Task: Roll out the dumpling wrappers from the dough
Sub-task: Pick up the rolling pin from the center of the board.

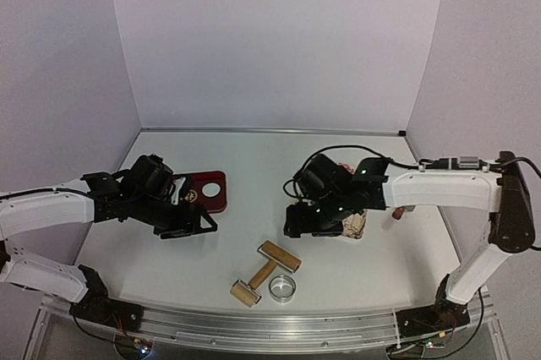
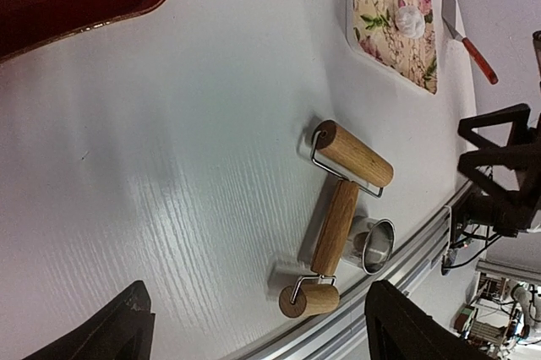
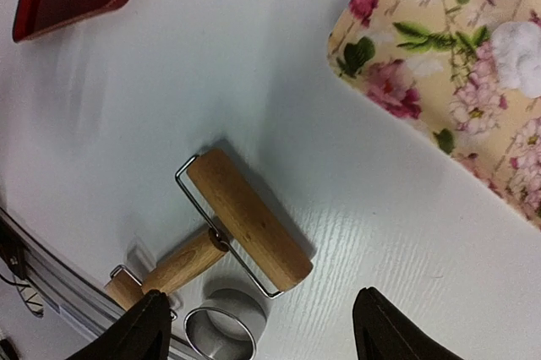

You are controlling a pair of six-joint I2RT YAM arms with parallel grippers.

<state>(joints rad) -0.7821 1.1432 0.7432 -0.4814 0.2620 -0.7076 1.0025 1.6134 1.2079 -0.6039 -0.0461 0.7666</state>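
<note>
Looking through the right wrist camera, the dough (image 3: 517, 56) is a small white lump on the floral mat (image 3: 439, 81) in the upper right of the frame. That's well apart from the right gripper (image 3: 260, 311), whose fingers (image 3: 144, 335) come in at the bottom edge, spread wide and gripping nothing. The wooden roller (image 3: 245, 220) and metal ring cutter (image 3: 224, 335) lie lower left, the cutter just beside the roller's handle. Pretty much the same from the left wrist: the left gripper (image 2: 258, 313) is wide open too, with its fingers (image 2: 110, 330) in the bottom corners. The dough (image 2: 409, 19) is a tiny blob on the mat at top right, with the roller (image 2: 338, 216) in between. From the top camera I can't make out the dough (the right arm covers most of the mat). The red tray (image 1: 207, 191) sits left of center.
</note>
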